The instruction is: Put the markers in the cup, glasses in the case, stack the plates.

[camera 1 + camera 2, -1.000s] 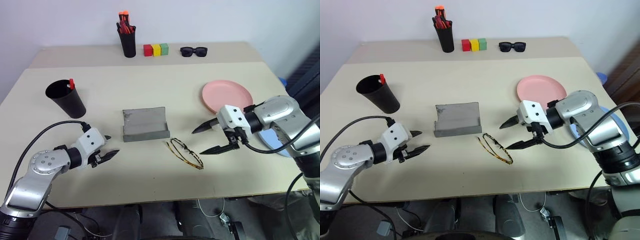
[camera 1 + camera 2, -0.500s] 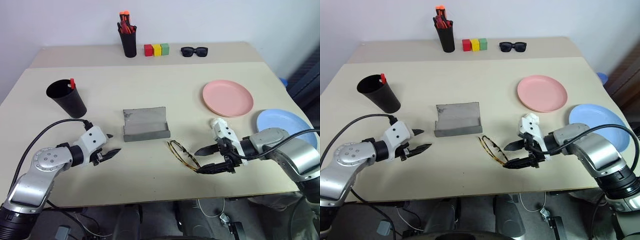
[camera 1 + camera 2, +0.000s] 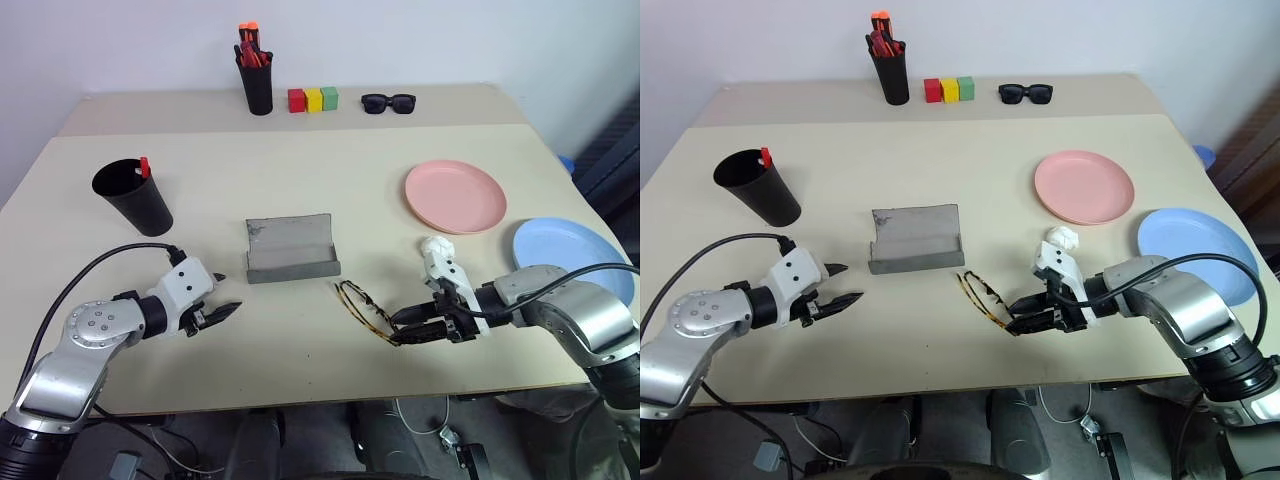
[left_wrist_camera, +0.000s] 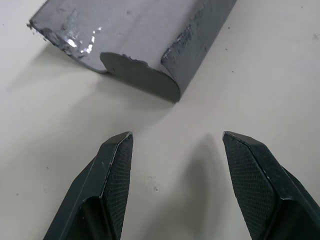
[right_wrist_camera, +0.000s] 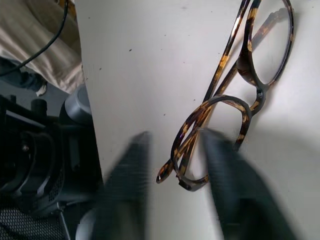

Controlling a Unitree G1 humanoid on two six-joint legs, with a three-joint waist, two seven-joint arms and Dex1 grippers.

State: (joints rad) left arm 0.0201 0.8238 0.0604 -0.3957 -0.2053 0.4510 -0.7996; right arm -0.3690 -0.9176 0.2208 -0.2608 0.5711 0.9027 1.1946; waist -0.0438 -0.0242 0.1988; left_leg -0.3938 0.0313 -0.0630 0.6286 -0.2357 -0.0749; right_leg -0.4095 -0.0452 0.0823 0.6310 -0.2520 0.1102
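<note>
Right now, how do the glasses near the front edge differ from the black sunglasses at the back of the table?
The glasses are thin, mottled brown-and-amber, with clear lenses; the sunglasses are chunky, all black, with dark lenses. The glasses lie near the front edge, at the tips of the right claw; the sunglasses sit at the far edge beside the coloured blocks, with no claw near. Both rest on the table.

Silver arms, black cables, white wrists, black tools (image 3: pixel 212 295).
</note>
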